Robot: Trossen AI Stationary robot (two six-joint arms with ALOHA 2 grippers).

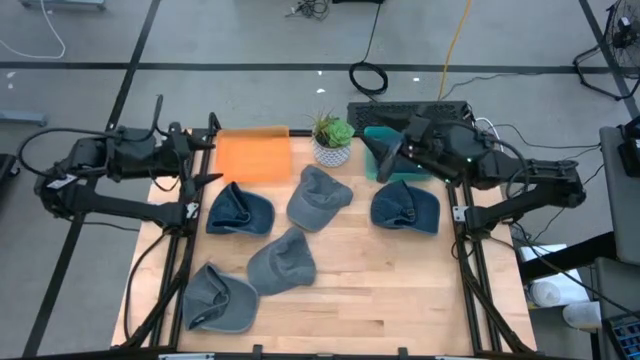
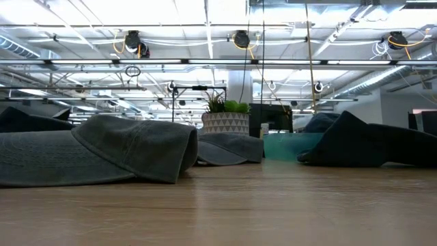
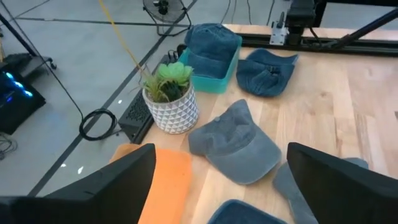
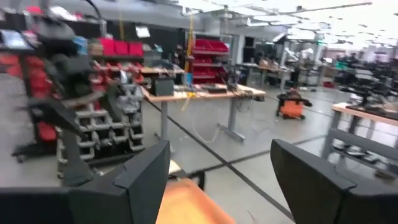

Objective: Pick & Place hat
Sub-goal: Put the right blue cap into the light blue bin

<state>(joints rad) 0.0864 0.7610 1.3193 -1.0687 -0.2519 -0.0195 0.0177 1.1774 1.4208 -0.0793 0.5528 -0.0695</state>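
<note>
Five hats lie loose on the wooden desk [image 1: 400, 290], only some of them near the potted plant [image 1: 332, 140] at the desk's back edge. A gray hat [image 1: 318, 197] sits just in front of the plant. A blue hat [image 1: 239, 212] lies to the left of that, in front of the orange tray [image 1: 253, 156]. Another blue hat [image 1: 405, 208] lies to the right of the plant, in front of the teal bin [image 1: 380, 152]. A second gray hat [image 1: 282, 262] lies further forward of the plant, near the middle of the desk, and a third gray hat [image 1: 220, 298] is at the front left, well away from the plant.

The teal bin stands just right of the plant and, in the left wrist view, holds a folded blue hat [image 3: 210, 42] that fills it and rises above its rim. The orange tray stands just left of the plant; nothing shows in it.

The left gripper [image 1: 205, 155] hangs beside the orange tray's left edge, its jaws spread wide and grasping nothing. The right gripper [image 1: 385, 155] hovers over the teal bin, right of the plant; its jaws are parted too, with nothing between them.
</note>
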